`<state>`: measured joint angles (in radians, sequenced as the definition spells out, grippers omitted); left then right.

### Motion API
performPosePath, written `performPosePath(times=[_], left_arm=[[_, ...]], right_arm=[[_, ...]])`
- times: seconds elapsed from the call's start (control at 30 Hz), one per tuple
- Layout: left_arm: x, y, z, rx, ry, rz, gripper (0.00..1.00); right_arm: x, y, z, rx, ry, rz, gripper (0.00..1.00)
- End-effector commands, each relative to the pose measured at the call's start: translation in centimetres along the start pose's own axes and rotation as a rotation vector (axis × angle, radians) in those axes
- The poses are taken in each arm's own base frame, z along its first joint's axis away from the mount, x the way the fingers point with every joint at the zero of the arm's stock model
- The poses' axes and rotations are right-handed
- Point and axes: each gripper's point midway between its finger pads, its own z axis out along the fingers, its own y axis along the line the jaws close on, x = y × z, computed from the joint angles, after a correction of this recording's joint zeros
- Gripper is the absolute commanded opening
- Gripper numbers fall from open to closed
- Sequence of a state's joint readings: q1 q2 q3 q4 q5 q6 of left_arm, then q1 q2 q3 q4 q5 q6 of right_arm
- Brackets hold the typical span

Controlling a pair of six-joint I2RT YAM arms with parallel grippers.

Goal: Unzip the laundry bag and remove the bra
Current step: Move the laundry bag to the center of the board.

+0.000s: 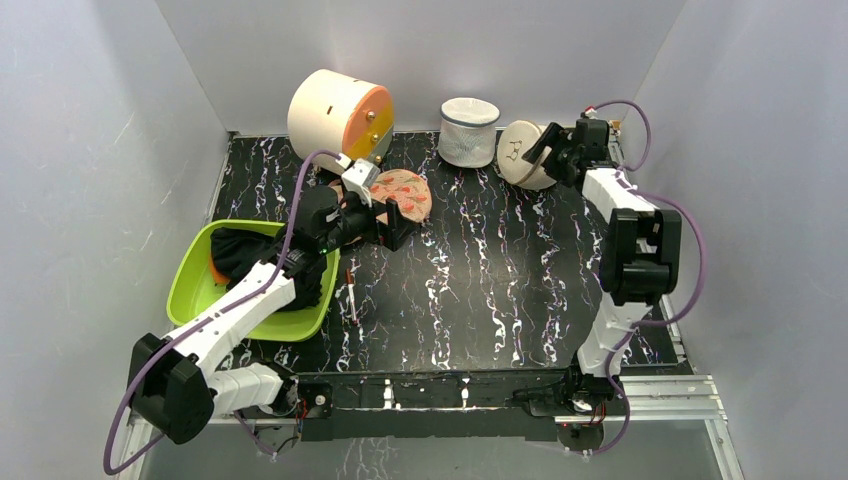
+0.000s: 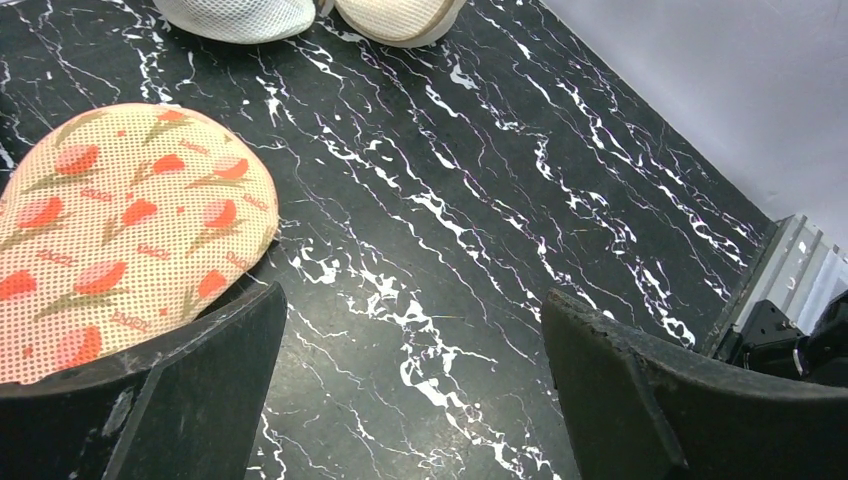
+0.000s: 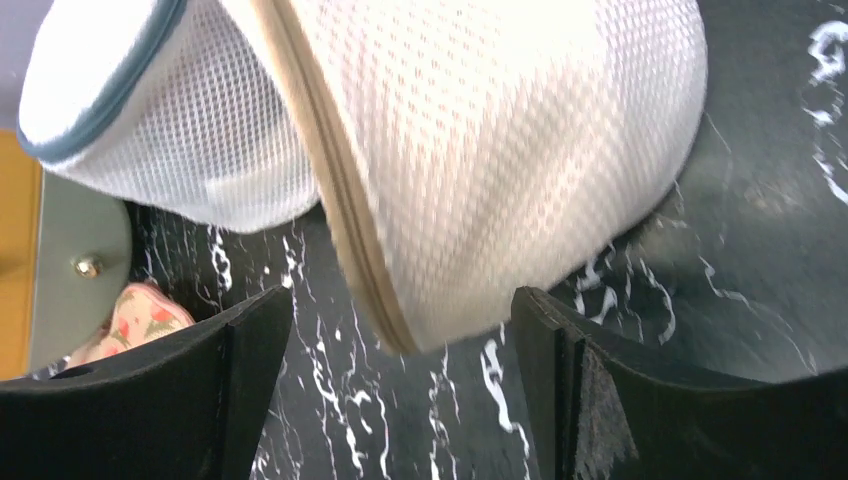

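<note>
**A:** Where's the bag?
**B:** At the far right of the table. The bag is propped on edge beside the white cylinder. It's light, soft mesh, so I'd expect it to crumple and slide under a one-handed tug.
**A:** Grippers?
**B:** The right gripper has its jaws apart, with the bag's rim just ahead and nothing clamped. The left gripper is also apart, by the orange cloth.
**A:** Where to hold?
**B:** The zip trim is probably the firmest part. I can't see the pull. The bra is hidden, presumably inside.

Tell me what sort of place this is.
Probably a walled robot test cell, not a home: bare white panels around a black marbled tabletop, with the laundry bag and a green tub staged.
</note>
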<state>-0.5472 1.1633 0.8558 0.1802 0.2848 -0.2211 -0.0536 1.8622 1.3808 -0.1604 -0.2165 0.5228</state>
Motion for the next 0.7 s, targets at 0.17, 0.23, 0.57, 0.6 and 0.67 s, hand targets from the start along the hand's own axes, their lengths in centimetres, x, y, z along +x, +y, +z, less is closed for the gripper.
performPosePath(times=[0.17,0.23,0.57,0.6,0.67], left_arm=[[-2.2,-1.2,0.2,0.045,-0.044,0.007,0.98],[-2.2,-1.0,0.2,0.034,-0.043,0.013,0.98],[-1.7,-0.5,0.6,0.016,-0.024,0.014,0.98],[-1.6,-0.4,0.7,0.012,-0.020,0.013,0.98],[-1.3,-0.3,0.9,0.012,-0.011,0.010,0.99]], right_arm=[[-1.7,0.9,4.1,-0.091,-0.037,0.113,0.56],[-1.5,0.6,3.9,-0.111,-0.038,0.142,0.42],[2.4,2.6,-5.0,-0.247,-0.009,0.060,0.03],[3.7,2.6,-5.9,-0.254,0.017,0.048,0.02],[6.4,3.0,-7.9,-0.303,0.071,0.035,0.02]])
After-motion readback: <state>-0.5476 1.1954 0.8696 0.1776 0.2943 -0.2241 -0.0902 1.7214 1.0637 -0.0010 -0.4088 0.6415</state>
